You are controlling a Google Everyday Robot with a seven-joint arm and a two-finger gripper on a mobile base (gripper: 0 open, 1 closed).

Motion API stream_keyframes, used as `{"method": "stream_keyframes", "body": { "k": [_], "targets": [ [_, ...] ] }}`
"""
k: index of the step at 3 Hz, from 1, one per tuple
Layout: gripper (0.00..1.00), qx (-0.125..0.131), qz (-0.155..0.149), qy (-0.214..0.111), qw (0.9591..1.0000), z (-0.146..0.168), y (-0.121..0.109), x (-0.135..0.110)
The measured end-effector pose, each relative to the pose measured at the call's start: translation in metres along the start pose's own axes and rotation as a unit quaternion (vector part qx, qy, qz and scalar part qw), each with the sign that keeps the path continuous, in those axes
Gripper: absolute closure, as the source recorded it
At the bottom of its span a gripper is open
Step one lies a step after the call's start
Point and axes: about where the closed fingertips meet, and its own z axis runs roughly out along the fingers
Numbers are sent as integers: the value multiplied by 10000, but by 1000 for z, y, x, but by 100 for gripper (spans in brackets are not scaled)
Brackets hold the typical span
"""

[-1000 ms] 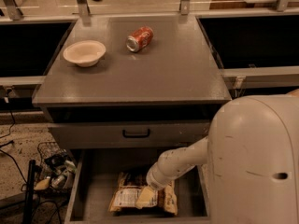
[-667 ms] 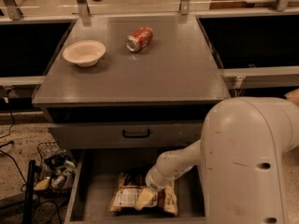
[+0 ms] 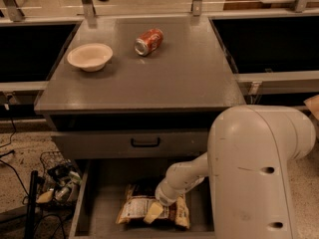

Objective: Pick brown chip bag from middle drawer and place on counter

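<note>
The brown chip bag (image 3: 133, 209) lies flat on the floor of the open middle drawer (image 3: 99, 195), at the bottom of the view. My gripper (image 3: 154, 211) reaches down into the drawer and rests on the bag's right half, at the end of the white arm (image 3: 249, 173). The arm hides the drawer's right side. The grey counter (image 3: 174, 73) is above the drawer.
An orange-red soda can (image 3: 148, 42) lies on its side and a cream bowl (image 3: 89, 56) stands on the counter's far part. A shut drawer front with a black handle (image 3: 145, 142) sits above the open drawer. Cables and a wire basket (image 3: 57, 178) lie on the floor at left.
The arm's large white link has swung a little left and fills less of the right side. The gripper stays on the bag, which has not moved.
</note>
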Motion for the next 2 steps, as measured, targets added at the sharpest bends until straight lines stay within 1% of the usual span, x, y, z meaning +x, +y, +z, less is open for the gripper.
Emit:
{"method": "stream_keyframes", "body": {
  "k": [2],
  "targets": [
    [61,0,0,0,10000,0,0,0]
  ]
}}
